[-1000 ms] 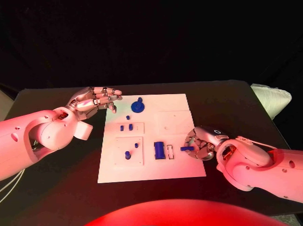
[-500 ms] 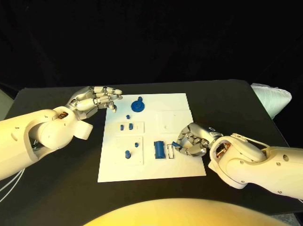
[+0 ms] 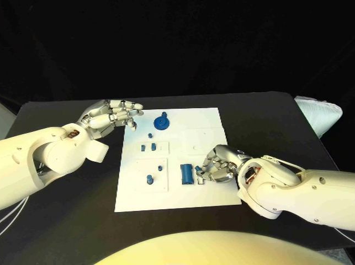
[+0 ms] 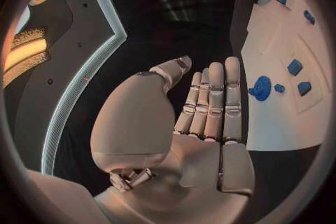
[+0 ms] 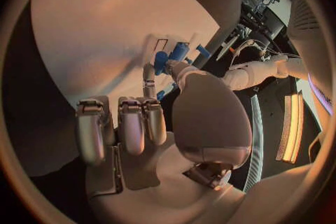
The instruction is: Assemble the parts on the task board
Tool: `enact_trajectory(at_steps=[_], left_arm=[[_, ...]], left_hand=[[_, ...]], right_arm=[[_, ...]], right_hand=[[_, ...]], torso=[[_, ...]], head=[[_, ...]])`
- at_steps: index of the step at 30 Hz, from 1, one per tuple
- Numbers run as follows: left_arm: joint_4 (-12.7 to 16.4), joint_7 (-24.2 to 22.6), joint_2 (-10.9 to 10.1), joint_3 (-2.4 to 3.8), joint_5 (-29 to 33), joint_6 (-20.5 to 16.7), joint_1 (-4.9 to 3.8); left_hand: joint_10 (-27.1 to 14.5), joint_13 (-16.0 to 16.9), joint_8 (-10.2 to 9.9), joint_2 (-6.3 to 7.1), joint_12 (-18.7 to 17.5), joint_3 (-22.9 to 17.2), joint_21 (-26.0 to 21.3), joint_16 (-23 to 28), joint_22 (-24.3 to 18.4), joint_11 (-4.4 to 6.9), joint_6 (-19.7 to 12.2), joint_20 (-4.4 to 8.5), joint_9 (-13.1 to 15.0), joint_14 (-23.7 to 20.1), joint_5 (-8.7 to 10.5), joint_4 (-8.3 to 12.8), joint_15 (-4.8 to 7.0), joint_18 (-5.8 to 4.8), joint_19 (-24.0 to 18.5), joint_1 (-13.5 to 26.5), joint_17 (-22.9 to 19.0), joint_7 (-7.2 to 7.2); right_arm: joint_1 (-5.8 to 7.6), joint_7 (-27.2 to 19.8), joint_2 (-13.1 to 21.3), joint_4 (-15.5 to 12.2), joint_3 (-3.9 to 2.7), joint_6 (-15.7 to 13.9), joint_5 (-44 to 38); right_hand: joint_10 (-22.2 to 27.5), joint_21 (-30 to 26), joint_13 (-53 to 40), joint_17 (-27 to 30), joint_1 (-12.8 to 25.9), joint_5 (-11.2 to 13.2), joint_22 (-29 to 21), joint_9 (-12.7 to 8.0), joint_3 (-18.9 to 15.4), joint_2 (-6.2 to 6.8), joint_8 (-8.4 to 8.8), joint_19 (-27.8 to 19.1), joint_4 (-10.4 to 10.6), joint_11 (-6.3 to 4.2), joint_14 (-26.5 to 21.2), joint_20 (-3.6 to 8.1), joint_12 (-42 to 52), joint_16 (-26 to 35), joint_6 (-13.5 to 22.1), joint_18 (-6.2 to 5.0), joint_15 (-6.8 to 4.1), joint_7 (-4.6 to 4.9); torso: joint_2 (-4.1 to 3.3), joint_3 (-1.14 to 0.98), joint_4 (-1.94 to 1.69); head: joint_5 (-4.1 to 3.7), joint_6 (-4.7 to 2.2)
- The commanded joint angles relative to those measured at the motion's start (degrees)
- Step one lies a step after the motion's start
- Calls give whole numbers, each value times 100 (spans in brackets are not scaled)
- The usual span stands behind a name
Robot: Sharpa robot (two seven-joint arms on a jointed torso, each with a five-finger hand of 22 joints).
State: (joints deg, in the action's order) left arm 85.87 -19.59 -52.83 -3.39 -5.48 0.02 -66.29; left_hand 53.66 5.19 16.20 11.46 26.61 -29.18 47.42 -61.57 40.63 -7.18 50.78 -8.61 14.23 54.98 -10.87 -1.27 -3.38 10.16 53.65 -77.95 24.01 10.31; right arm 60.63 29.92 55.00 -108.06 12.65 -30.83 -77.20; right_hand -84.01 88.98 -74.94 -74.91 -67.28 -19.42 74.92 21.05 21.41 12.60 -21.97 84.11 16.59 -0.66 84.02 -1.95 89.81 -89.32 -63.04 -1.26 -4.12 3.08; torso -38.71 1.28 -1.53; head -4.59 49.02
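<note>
Black tabletop carries the white board (image 3: pixel 177 193), where the right hand (image 3: pixel 215 167) pinches a small blue part (image 3: pixel 200 179) just beside the upright blue block (image 3: pixel 186 174), while the far-off left hand (image 3: pixel 112 117) hangs open.

Robot lab: black table (image 3: pixel 265 118), black backdrop, white task board (image 3: pixel 201 118) under two white arms.

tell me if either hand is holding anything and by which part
The right hand pinches a small blue part by one end, over the task board. The left hand holds nothing.
</note>
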Motion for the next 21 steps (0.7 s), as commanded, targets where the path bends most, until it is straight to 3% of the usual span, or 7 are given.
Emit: enact_trajectory(at_steps=[1,21], left_arm=[[20,-10,1,3,9,124,0],[17,9,-3,3,5,151,0]], left_hand=[[11,-7,38,-54,9,1,-35,-33,-10,9,35,-2,-8,-20,35,-28,18,36,42,2,-8,-5],[12,-9,42,-54,10,5,-39,-36,-12,8,36,-3,-9,-21,36,-37,17,35,44,10,-9,-5]], right_arm=[[-6,112,-20,6,0,229,26],[-7,163,-33,28,1,361,-120]], right_hand=[[-599,17,-1506,-1288,60,12,1486,-6,-43,-3,13,569,7,-43,548,39,19,19,-22,109,-52,8],[-599,27,-1506,-1329,109,-22,1488,-7,-55,-72,7,572,-6,-57,558,46,19,3,-46,111,-61,-10]], torso=[[2,-1,2],[-1,-6,6]], head=[[5,7],[0,30]])
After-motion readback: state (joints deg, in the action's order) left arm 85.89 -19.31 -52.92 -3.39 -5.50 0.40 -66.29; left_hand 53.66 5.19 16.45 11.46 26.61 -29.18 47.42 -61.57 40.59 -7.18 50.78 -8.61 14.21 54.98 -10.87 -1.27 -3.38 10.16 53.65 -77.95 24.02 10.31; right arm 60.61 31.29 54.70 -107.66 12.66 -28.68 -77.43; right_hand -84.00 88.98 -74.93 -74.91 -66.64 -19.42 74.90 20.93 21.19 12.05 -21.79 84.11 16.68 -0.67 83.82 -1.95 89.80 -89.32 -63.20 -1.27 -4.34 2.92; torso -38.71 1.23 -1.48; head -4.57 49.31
